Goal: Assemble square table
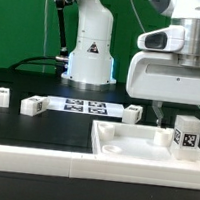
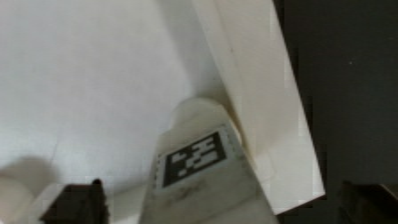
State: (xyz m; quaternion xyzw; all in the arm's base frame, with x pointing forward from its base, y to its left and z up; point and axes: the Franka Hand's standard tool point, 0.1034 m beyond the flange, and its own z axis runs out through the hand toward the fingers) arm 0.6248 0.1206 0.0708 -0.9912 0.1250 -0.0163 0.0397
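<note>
— While the leg (image 2: 196, 158) stands in the square top (image 1: 123, 147) at the near edge of the table (image 1: 39, 129), which step?
— Fitting legs, I judge; the spread, empty gripper (image 2: 222, 205) must close on it.

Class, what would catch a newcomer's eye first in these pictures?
The big white robot base stands at the back centre. The white square tabletop lies in front, toward the exterior view's right. A tagged leg sits at its right end, and loose legs lie behind.
</note>
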